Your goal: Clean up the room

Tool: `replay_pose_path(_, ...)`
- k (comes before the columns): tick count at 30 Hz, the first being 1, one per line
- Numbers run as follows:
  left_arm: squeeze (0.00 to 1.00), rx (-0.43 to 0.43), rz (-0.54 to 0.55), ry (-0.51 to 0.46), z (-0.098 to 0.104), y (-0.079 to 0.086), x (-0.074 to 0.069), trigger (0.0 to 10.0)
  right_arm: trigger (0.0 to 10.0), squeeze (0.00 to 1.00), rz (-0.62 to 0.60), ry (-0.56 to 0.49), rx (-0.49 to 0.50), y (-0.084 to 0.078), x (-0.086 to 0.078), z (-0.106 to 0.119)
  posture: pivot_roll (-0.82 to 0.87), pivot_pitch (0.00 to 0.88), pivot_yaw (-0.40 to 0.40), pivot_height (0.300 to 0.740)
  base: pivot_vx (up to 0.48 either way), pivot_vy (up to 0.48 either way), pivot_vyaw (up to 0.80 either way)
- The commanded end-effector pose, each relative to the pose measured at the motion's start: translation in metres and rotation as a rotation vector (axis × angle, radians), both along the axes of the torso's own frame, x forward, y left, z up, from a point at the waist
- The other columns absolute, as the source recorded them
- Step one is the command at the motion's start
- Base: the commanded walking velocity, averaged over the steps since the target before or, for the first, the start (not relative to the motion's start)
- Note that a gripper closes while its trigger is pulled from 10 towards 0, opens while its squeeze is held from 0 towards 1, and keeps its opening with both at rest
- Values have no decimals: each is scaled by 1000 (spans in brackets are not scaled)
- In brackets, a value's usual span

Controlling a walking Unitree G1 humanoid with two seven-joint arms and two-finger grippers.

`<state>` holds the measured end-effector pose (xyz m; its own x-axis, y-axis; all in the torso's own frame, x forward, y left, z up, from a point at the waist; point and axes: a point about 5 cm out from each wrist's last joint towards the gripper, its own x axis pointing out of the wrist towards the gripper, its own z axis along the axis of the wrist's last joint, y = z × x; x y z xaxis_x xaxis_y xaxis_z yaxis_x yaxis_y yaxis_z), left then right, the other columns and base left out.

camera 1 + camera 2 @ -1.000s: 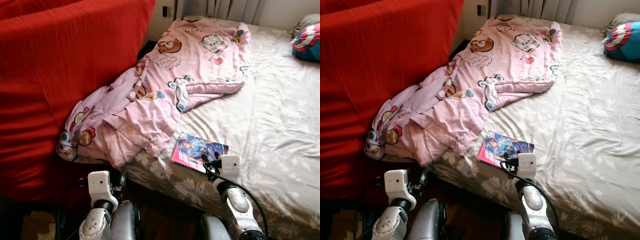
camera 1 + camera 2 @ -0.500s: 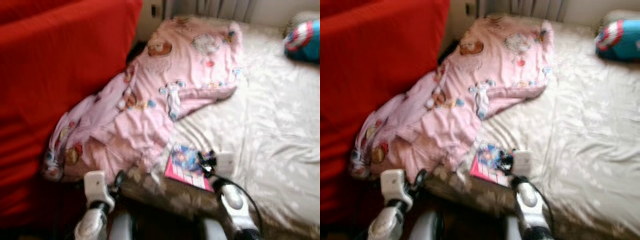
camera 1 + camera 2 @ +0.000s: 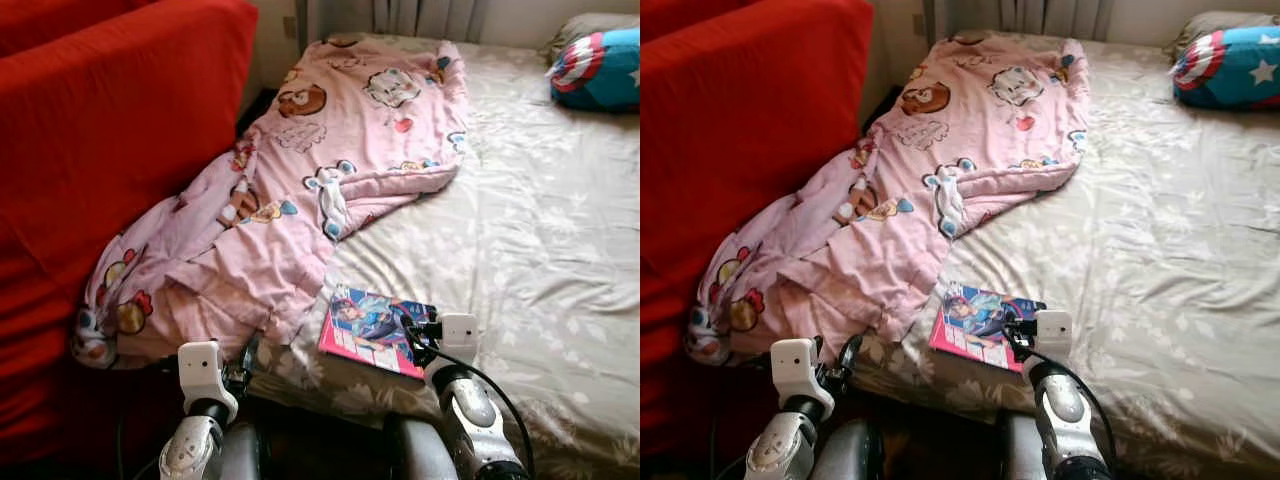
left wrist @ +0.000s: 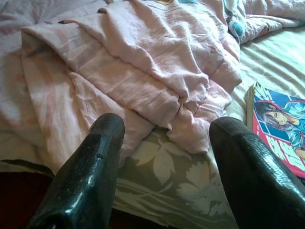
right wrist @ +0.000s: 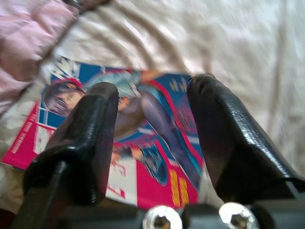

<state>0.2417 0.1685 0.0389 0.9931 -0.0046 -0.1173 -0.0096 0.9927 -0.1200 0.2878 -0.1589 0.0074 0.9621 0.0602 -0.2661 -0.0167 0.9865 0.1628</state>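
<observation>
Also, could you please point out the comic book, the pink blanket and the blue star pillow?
comic book [image 3: 372,326], left eye view, middle of its cover.
pink blanket [image 3: 330,150], left eye view, its spread middle.
blue star pillow [image 3: 1235,68], right eye view, its blue front.

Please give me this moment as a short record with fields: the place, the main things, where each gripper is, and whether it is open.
place: bedside, bed with floral sheet
blanket: pink cartoon blanket, crumpled, hanging over the bed's edge beside the red sofa
magazine: magazine flat near the bed's edge, beside the blanket
pillow: blue pillow at the far corner
left gripper: left gripper open, before the blanket's edge
right gripper: right gripper open, over the magazine, holding nothing
</observation>
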Motion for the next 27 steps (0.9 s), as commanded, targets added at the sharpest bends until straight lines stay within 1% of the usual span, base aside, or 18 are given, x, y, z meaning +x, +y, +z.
replay_pose_path(1, 0, 8, -4, 8, 1, 2, -2, 10000, 10000, 1000, -31, 43, 32, -2, -3, -6, 10, 202, 22, 612, 0, 0, 0)
replay_pose_path(6, 0, 25, -12, 1, 4, 6, -1, 10000, 10000, 1000, -54, 71, 55, -4, -2, -8, 24, 235, 34, 612, 0, 0, 0)
replay_pose_path(8, 0, 29, -12, 0, 5, 9, 0, 10000, 10000, 1000, -66, 80, 57, -5, -1, -8, 32, 242, 40, 612, 0, 0, 0)
replay_pose_path(10, 0, 40, -15, -3, 8, 12, 0, 10000, 10000, 1000, -94, 98, 87, -7, 0, -9, 43, 252, 51, 612, 0, 0, 0)
replay_pose_path(14, 0, 49, -20, 1, 8, 14, -2, 10000, 10000, 988, -113, 118, 95, -7, 0, -11, 52, 260, 64, 612, 0, 0, 0)
replay_pose_path(15, 0, 53, -21, 4, 8, 15, -3, 10000, 10000, 431, -119, 121, 103, -6, 1, -11, 62, 268, 77, 612, 0, 0, 0)
replay_pose_path(16, 0, 55, -22, 7, 8, 16, -3, 10000, 10000, 431, -122, 123, 109, -6, 1, -11, 62, 268, 77, 612, 0, 0, 0)
replay_pose_path(17, 0, 63, -24, 15, 8, 18, -6, 10000, 10000, 0, -124, 125, 112, -5, 2, -11, 69, 272, 88, 612, 0, 0, 0)
replay_pose_path(22, 0, 82, -24, 31, 8, 26, -13, 10000, 10000, 0, -149, 119, 130, -6, 3, -10, 84, 277, 109, 612, 0, 0, 0)
replay_pose_path(27, 0, 94, -21, 35, 11, 31, -16, 10000, 10000, 0, -174, 123, 148, -9, -1, -13, 106, 283, 128, 612, 0, 0, 0)
